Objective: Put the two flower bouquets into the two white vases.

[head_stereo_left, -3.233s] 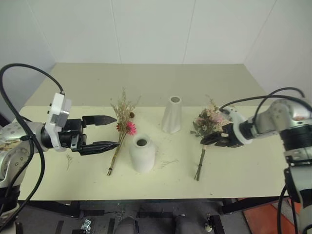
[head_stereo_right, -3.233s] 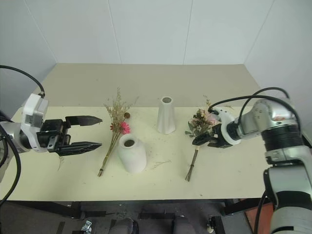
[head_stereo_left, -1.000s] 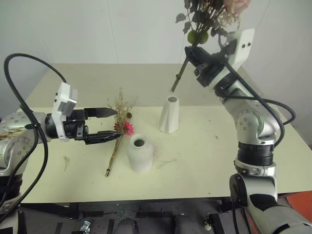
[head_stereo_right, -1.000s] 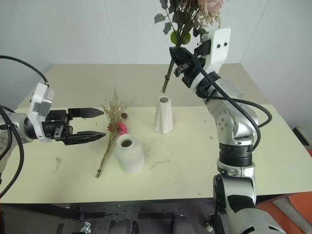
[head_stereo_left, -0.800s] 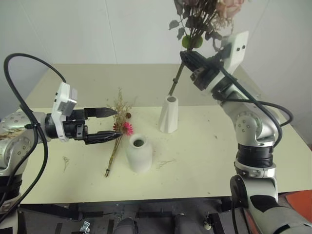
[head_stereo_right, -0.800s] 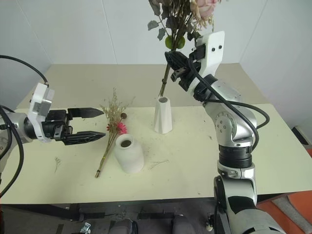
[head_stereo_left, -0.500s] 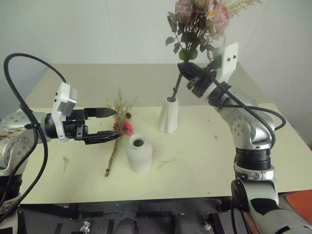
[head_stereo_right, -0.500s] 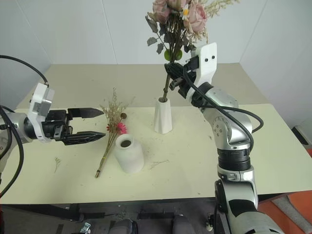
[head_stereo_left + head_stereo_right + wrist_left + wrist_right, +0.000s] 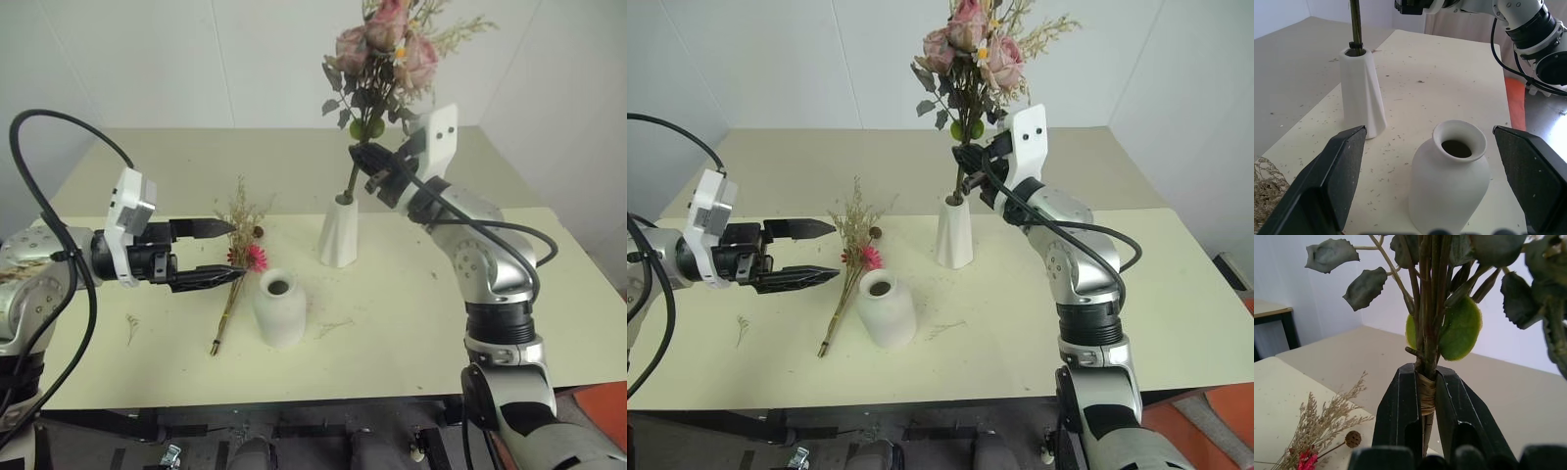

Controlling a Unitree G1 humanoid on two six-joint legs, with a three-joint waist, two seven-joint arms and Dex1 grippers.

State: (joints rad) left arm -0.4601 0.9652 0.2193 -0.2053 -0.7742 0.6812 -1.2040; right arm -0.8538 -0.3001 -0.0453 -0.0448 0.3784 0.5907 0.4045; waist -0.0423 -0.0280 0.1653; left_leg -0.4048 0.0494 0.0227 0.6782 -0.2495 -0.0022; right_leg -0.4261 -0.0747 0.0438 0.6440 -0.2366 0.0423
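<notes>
Whereas earlier the rose bouquet [image 9: 377, 59] was held just above the tall cone vase [image 9: 339, 231] with its stem ends in the air, in the head views it has been lowered and its stems now enter the vase's small mouth. The right hand [image 9: 370, 171] is clamped on the bound stems just above the vase, and more of the blooms is seen than before, though the top of the bouquet is still cut off by the top edge. The left hand [image 9: 214, 252] is kept wide open and unmoved beside the dry grass bouquet [image 9: 240, 257], which lies flat on the table [image 9: 411, 313] to the left of the squat vase [image 9: 279, 307]; whether its lower finger touches the grasses cannot be made out.

Seen from the left wrist, both vases are shown upright and apart, a dark stem standing in the cone vase's mouth, with the blooms cut off above.

Seen from the right wrist, the black fingers [image 9: 1398, 406] are closed on the twine-wrapped stems below dusty green leaves; the vase beneath is hidden, and the grasses with a magenta daisy [image 9: 1303, 461] lie blurred below.
</notes>
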